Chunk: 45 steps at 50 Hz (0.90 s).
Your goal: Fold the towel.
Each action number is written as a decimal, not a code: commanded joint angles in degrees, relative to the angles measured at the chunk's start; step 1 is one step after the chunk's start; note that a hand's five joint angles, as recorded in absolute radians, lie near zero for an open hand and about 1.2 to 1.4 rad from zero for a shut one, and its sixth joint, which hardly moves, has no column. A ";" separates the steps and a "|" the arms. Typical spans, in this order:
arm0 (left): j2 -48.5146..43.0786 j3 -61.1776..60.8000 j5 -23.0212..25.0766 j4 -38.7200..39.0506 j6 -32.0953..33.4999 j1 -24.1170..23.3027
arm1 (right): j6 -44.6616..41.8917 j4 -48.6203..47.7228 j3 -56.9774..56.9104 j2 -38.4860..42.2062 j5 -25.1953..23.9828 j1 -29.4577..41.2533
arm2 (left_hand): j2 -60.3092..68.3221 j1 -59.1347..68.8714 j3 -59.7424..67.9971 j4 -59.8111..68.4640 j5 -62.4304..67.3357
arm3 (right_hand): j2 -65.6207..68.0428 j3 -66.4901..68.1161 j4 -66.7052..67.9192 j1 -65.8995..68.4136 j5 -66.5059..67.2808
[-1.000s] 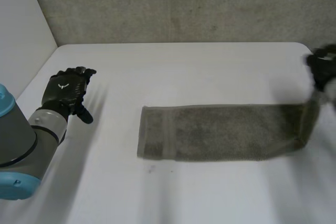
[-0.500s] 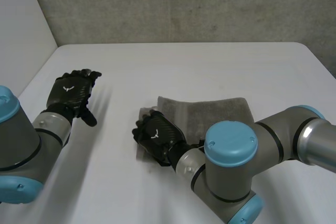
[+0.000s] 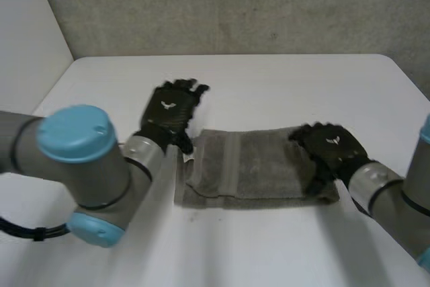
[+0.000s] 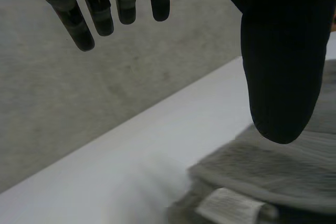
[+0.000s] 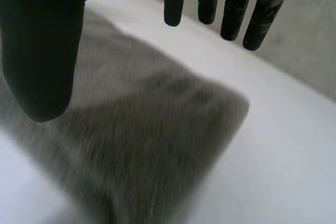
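A grey-green towel (image 3: 259, 169) lies folded in a short double layer in the middle of the white table (image 3: 269, 78). My left hand (image 3: 171, 109) hovers at the towel's far left corner, fingers straight and apart from the thumb, holding nothing. In the left wrist view the towel (image 4: 294, 166) and its white label (image 4: 228, 208) lie under the thumb (image 4: 281, 51). My right hand (image 3: 330, 147) is over the towel's right end, open. In the right wrist view its straight fingers (image 5: 233, 9) hang above the towel (image 5: 142, 129).
A grey wall (image 3: 235, 5) runs along the table's far edge and a white wall (image 3: 27, 38) stands at the left. My left arm's blue-capped joint (image 3: 80, 166) sits low over the table's front left.
The right hand carried the towel's right end over to the left, let go, and drew back to the right end. The left hand moved in to the towel's left corner.
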 commanded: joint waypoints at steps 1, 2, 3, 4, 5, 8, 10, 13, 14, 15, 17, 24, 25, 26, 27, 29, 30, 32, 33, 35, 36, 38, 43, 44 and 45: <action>-5.17 1.60 -0.19 -1.26 0.26 -2.10 | -2.84 -0.97 5.15 1.32 -2.83 -5.61 | 0.55 -0.28 0.46 0.42 -1.63 | 6.92 8.09 6.88 7.79 6.32; -5.52 1.16 -0.71 -2.05 0.35 -2.19 | -3.90 -2.11 5.33 2.10 -2.92 -5.88 | 0.55 -0.28 0.46 0.42 -1.63 | 18.48 19.65 18.44 19.35 17.88; -5.53 0.81 -1.41 -2.75 0.35 -2.19 | -3.91 -2.12 5.33 2.11 -2.92 -5.88 | 0.55 -0.28 0.46 0.42 -1.63 | 18.60 19.77 18.55 19.47 17.99; -5.53 0.81 -1.42 -2.76 0.35 -2.19 | -5.21 -3.60 5.33 3.42 -2.66 -5.97 | 0.55 -0.28 0.46 0.42 -1.63 | 32.76 33.92 32.71 33.62 32.15; -5.44 0.37 -2.29 -3.71 0.35 -2.10 | -6.53 -5.27 5.07 4.13 -2.05 -6.31 | 0.55 -0.28 0.46 0.42 -1.63 | 51.88 53.05 51.84 52.75 51.28; -4.74 -1.20 -4.22 -6.17 0.26 -2.19 | -7.60 -6.34 4.80 4.22 -1.69 -6.58 | 0.55 -0.28 0.46 0.42 -1.63 | 66.48 67.65 66.43 67.35 65.87; -4.47 -2.26 -5.02 -7.40 0.26 -2.19 | -9.61 -7.74 3.49 3.61 -0.29 -6.41 | 0.55 -0.28 0.46 0.42 -1.63 | 66.48 67.65 66.44 67.35 65.88; -2.20 -4.98 -6.69 -9.43 0.26 -2.10 | -10.41 -8.45 0.60 2.99 1.73 -5.53 | 0.55 -0.28 0.46 0.42 -1.63 | 66.48 67.65 66.44 67.35 65.88; -0.36 -6.30 -7.22 -9.87 0.17 -2.02 | -10.41 -8.45 0.58 2.99 1.74 -5.53 | 0.55 -0.28 0.46 0.42 -1.63 | 66.48 67.65 66.44 67.35 65.88; -0.34 -6.31 -7.22 -9.88 0.17 -2.02 | -10.50 -8.36 -0.98 2.64 2.18 -4.74 | 0.55 -0.28 0.46 0.42 -1.63 | 66.48 67.65 66.44 67.35 65.88; 2.89 -8.76 -7.57 -9.88 0.00 -1.75 | -10.32 -8.36 -2.84 2.20 2.27 -1.92 | 0.55 -0.28 0.46 0.42 -1.63 | 66.48 67.65 66.44 67.35 65.88; 10.36 -11.75 -8.97 -10.31 -0.09 0.96 | -11.46 -7.13 -15.48 8.68 2.88 19.05 | 0.55 -0.28 0.46 0.42 -1.63 | 66.48 67.65 66.44 67.35 65.88; 12.03 -12.46 -9.76 -10.32 -0.09 2.02 | -11.47 -7.13 -15.50 8.70 2.88 19.08 | 0.55 -0.28 0.46 0.42 -1.63 | 66.48 67.65 66.44 67.35 65.88; 12.05 -12.46 -9.77 -10.32 -0.09 2.03 | -12.42 -6.43 -17.76 10.79 2.80 22.22 | 0.55 -0.28 0.46 0.42 -1.63 | 66.48 67.65 66.44 67.35 65.88; 13.53 -13.07 -10.55 -10.32 -0.09 2.98 | -13.56 -5.29 -19.61 12.90 2.71 24.94 | 0.55 -0.28 0.46 0.42 -1.63 | 66.48 67.65 66.44 67.35 65.88; 14.86 -13.69 -11.18 -10.32 -0.09 3.87 | -14.79 -3.98 -21.20 15.36 2.62 27.93 | 0.55 -0.28 0.46 0.42 -1.63 | 66.48 67.65 66.44 67.35 65.88; 15.91 -14.13 -11.70 -10.32 -0.09 4.92 | -14.81 -3.96 -21.21 15.38 2.62 27.96 | 0.55 -0.28 0.46 0.42 -1.63 | 66.48 67.65 66.44 67.35 65.88; 16.61 -14.57 -11.88 -10.40 -0.18 5.80 | -16.82 -1.25 -23.05 19.14 2.09 31.72 | 0.55 -0.28 0.46 0.42 -1.63 | 66.48 67.65 66.44 67.35 65.88; 17.14 -14.92 -11.79 -10.40 -0.18 6.59 | -16.83 -1.24 -23.06 19.16 2.09 31.74 | 0.55 -0.28 0.46 0.42 -1.63 | 66.48 67.65 66.44 67.35 65.88; 17.41 -15.01 -11.62 -10.40 -0.18 7.03 | -18.05 1.03 -23.50 21.00 2.53 32.97 | 0.55 -0.28 0.46 0.42 -1.63 | 66.48 67.65 66.44 67.35 65.88; 17.41 -15.01 -11.44 -10.32 -0.27 7.21 | -18.06 1.05 -23.50 21.01 2.53 32.97 | 0.55 -0.28 0.46 0.42 -1.63 | 66.48 67.65 66.44 67.35 65.88; 17.41 -15.01 -11.18 -10.14 -0.18 7.21 | -17.27 1.66 -23.24 19.96 3.15 32.80 | 0.55 -0.28 0.46 0.42 -1.63 | 28.96 30.13 28.91 29.82 28.35; 16.97 -13.43 -11.18 -9.52 -0.18 6.77 | -11.93 1.22 -20.52 12.34 3.58 31.57 | 0.55 -0.28 0.46 0.42 -1.63 | -3.52 -2.35 -3.56 -2.65 -4.12; 16.63 -11.95 -11.18 -9.26 -0.53 6.43 | -8.69 0.70 -18.94 9.78 3.67 29.48 | 0.55 -0.28 0.46 0.42 -1.63 | -3.52 -2.35 -3.56 -2.65 -4.12; 16.10 -10.20 -11.26 -9.09 -1.05 5.99 | -8.65 0.69 -18.93 9.76 3.67 29.45 | 0.55 -0.28 0.46 0.42 -1.63 | -3.52 -2.35 -3.56 -2.65 -4.12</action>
